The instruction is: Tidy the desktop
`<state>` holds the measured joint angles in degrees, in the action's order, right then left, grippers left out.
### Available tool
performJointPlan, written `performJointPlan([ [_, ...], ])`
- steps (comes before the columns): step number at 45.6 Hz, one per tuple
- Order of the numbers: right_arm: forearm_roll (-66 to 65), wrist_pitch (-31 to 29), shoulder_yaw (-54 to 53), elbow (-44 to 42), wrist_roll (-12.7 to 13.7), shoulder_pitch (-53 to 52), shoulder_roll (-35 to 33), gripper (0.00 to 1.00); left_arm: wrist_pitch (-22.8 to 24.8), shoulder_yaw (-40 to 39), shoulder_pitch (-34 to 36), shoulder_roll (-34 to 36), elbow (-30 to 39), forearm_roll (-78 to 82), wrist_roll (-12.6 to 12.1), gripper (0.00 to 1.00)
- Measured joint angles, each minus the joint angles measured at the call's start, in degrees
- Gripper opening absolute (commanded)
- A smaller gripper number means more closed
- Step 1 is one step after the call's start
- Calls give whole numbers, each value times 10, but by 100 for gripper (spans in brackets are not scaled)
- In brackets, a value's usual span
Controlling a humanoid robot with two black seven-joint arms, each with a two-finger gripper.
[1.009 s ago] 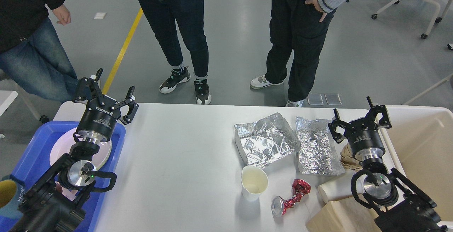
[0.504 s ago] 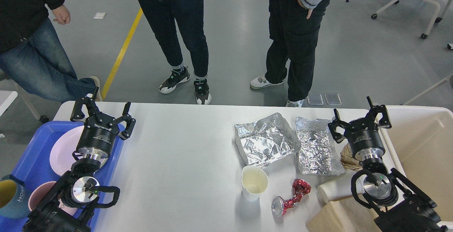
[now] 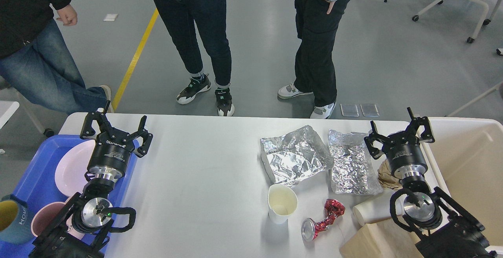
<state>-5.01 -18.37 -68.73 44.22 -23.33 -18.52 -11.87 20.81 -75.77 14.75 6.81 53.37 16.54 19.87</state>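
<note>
The white desktop (image 3: 204, 163) fills the middle of the head view. On its right half lie two crumpled foil bags (image 3: 296, 155) (image 3: 351, 165), an upright paper cup (image 3: 281, 203), a crushed red can (image 3: 323, 220), a tipped paper cup (image 3: 373, 211), crumpled brown paper (image 3: 387, 175) and a cardboard piece (image 3: 373, 242). My left gripper (image 3: 115, 126) is open and empty over the desktop's left edge, above the blue tray. My right gripper (image 3: 399, 131) is open and empty above the brown paper, beside the right foil bag.
A blue tray (image 3: 33, 175) at the left holds a pink plate (image 3: 74, 167), a pink bowl (image 3: 45, 218) and a blue-yellow mug (image 3: 11, 220). A cream bin (image 3: 467, 167) stands at the right. Three people stand beyond the far edge.
My left gripper has moved down and a little back toward me, uncovering the pink plate and pink bowl. The right arm has not moved. The person at the back right has stepped left.
</note>
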Motion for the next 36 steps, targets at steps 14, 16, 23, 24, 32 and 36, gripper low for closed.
performJointPlan([
  [14,0,0,0,0,0,0,0,100,-1,-36,1,16,6,-17,-2,96],
  [16,0,0,0,0,0,0,0,100,-1,-37,2,19,6,-22,-3,96],
  [23,0,0,0,0,0,0,0,100,-2,-38,6,30,6,-25,-4,96],
  [24,0,0,0,0,0,0,0,100,-2,-38,7,32,6,-25,-4,96],
  [32,0,0,0,-1,0,0,0,100,1,-39,5,33,5,-29,-1,96],
  [36,0,0,0,-1,0,1,0,100,1,-42,4,29,4,-48,-1,96],
])
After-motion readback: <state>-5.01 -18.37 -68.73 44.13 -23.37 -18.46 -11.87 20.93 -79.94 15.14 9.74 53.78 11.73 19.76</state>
